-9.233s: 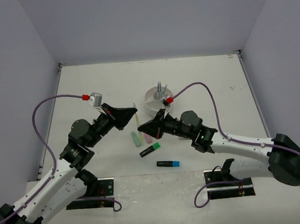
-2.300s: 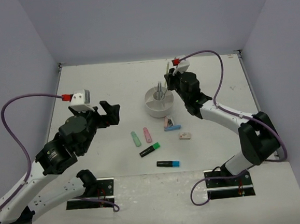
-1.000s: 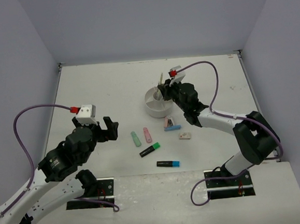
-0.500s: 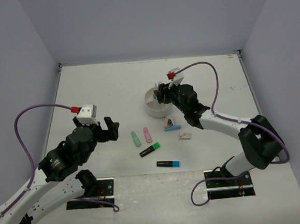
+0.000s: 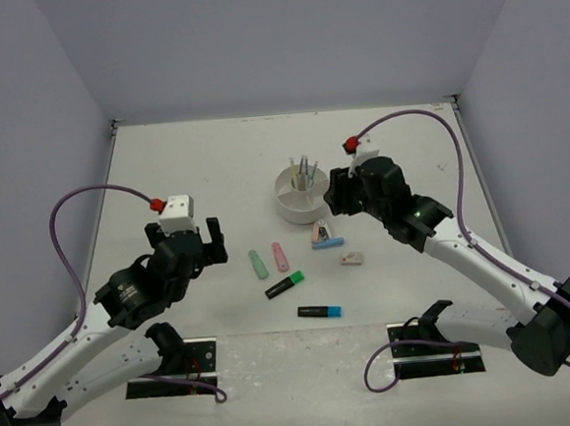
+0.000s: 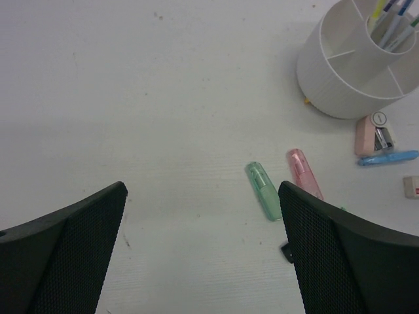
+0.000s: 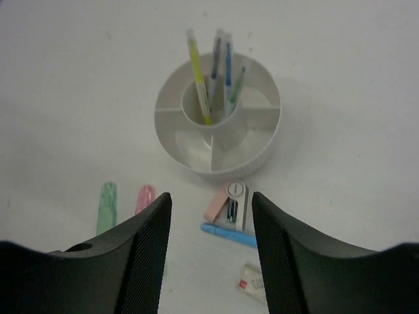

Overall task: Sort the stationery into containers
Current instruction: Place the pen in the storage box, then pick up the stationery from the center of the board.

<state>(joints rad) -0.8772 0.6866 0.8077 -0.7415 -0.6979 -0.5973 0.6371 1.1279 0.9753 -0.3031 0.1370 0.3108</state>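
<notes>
Top view first: the organiser (image 5: 283, 209) sits about mid-surface (image 5: 183, 172), with a few thin pens (image 5: 303, 168) standing in its centre cup. The right pincer (image 5: 334, 193) is just beside the organiser's right wall, fingers spread, nothing in them. A small pink-and-grey item (image 5: 319, 232) and the blue marker (image 5: 329, 242) lie just on the near side of it, and the eraser (image 5: 351, 258) is a bit nearer again. The left pincer (image 5: 209, 241) is wide open and empty too. It's off to the left of the mint marker (image 5: 257, 264) and pink marker (image 5: 281, 258), which lie side by side. The green highlighter (image 5: 285, 287) and blue highlighter (image 5: 319, 311) are closer to the arm bases.

Left wrist view: the fingers are wide apart with only bare surface between them. The mint marker lies just off the tip of the finger on the right of the frame, and the pink one next to it runs partly behind that finger. The organiser is up in the top right corner, well apart from the pincer.

Right wrist view: this looks down on the organiser, which is straight ahead past the fingertips, pens leaning in the cup. The pink-and-grey item shows in the gap between the open fingers, right against the blue marker. The mint and pink markers are by the finger on the left of the frame. The eraser peeks out at the edge of the other finger.
</notes>
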